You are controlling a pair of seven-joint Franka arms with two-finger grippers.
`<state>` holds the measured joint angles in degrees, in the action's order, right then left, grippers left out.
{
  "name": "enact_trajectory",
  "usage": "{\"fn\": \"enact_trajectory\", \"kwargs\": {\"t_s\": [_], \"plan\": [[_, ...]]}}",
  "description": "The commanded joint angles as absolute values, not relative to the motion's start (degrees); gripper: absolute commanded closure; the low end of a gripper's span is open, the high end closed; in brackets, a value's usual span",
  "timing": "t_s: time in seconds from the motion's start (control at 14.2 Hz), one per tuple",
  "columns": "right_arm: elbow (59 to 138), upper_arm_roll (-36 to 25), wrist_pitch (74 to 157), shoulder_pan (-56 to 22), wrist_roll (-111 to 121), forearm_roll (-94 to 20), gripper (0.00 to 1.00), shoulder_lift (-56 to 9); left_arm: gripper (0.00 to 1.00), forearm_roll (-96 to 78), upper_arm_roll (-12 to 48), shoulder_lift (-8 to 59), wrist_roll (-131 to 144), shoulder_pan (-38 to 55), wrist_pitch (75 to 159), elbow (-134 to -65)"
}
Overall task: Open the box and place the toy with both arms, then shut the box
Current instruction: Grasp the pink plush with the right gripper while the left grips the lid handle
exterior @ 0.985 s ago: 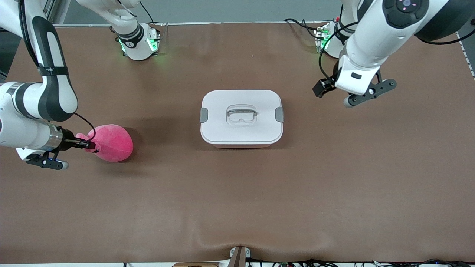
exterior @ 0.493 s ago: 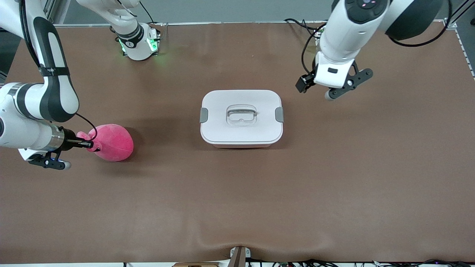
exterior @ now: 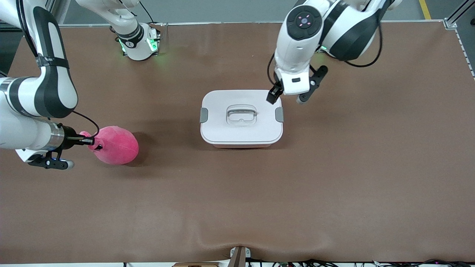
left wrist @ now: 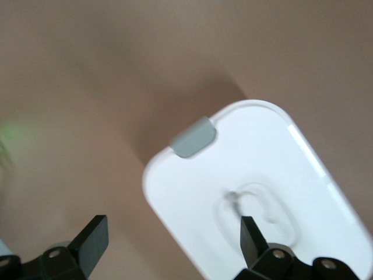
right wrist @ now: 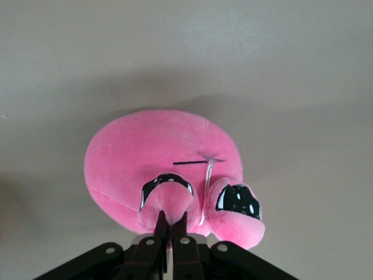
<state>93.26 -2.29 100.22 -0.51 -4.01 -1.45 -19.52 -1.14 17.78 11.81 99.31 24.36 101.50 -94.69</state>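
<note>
The box [exterior: 241,128] stands at the table's middle with its white lid shut and a grey clip [exterior: 279,114] at each end. My left gripper [exterior: 273,96] is open and hangs over the lid's corner near that clip. In the left wrist view the lid [left wrist: 274,157], one clip [left wrist: 193,137] and the recessed handle [left wrist: 256,211] show past my left gripper [left wrist: 172,239]. The pink toy [exterior: 117,145] lies toward the right arm's end. My right gripper [exterior: 91,141] is shut on one of its nubs, as the right wrist view shows for the toy [right wrist: 157,151] and the gripper [right wrist: 172,220].
The brown table cover [exterior: 237,204] spreads wide on all sides of the box. The two arm bases [exterior: 139,42] stand along the table's edge farthest from the front camera.
My left arm swung in from the left arm's end of the table to over the box's corner. My right gripper moved the toy slightly toward the box.
</note>
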Motion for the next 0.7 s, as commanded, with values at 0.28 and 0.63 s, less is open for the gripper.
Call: {"fn": "enact_trajectory", "kwargs": {"t_s": [0.28,0.63], "plan": [[84.5,-2.1,91.8,-1.1,10.9,-3.3,1.0,-19.1,0.08,-1.1,17.6,16.3,122.6,27.9,114.4,-94.5],[81.4,-2.0,88.7,-1.6,21.6,-3.3,1.0,-18.3,0.09,1.1,17.6,19.4,135.0,29.4,120.8,-94.0]]}}
